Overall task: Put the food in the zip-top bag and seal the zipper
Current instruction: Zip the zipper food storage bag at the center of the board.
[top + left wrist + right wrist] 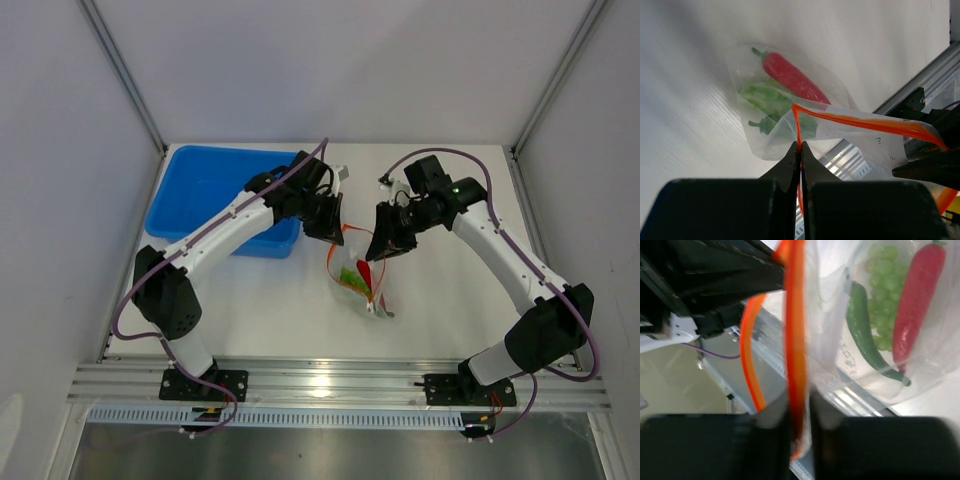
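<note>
L arm reaches up from its base and bends in toward the worktop's middle; R arm mirrors it from the other side, elbow out to the right. The two wrists tip down and nearly meet over the bag.

L hand: fingers pressed flat together, pinching the zipper at one end of the bag's mouth. From there the strip bows round in an open loop to the R hand, whose fingers sit close on either side of it (that view is blurred, so can't tell whether they pinch it or just bracket it).

The bag hangs from the held mouth, its lower part down by the worktop btwn the hands, slightly nearer the R arm in the top view. Inside, all bunched at the bottom: red pepper, grapes beside it, green pepper on the grapes' other side.

Blue tub sits at the far left, partly under the L arm's forearm and apart from the bag. Purple cables loop above the wrists. Each hand's black body shows in the other's wrist view, just beyond the zipper.
</note>
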Controlling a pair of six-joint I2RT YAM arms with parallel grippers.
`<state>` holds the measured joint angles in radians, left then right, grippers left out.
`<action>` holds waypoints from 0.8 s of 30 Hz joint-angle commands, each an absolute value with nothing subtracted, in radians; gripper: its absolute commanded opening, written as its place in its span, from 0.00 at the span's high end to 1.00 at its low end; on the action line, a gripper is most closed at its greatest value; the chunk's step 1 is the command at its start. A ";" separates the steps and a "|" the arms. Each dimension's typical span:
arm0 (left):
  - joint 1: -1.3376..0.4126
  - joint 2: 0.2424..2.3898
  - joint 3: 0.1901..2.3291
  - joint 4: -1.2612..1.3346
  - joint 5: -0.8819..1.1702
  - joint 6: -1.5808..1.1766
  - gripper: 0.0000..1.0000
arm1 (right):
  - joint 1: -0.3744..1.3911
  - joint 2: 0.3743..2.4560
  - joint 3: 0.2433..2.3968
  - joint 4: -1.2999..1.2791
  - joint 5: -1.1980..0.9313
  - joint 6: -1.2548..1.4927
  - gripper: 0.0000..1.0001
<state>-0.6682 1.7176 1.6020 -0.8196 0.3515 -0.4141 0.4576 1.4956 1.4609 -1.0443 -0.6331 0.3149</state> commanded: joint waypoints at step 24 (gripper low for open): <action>-0.606 1.704 1.838 -1.081 0.248 -0.838 0.99 | 0.663 1.134 1.387 -1.037 -0.298 0.204 0.28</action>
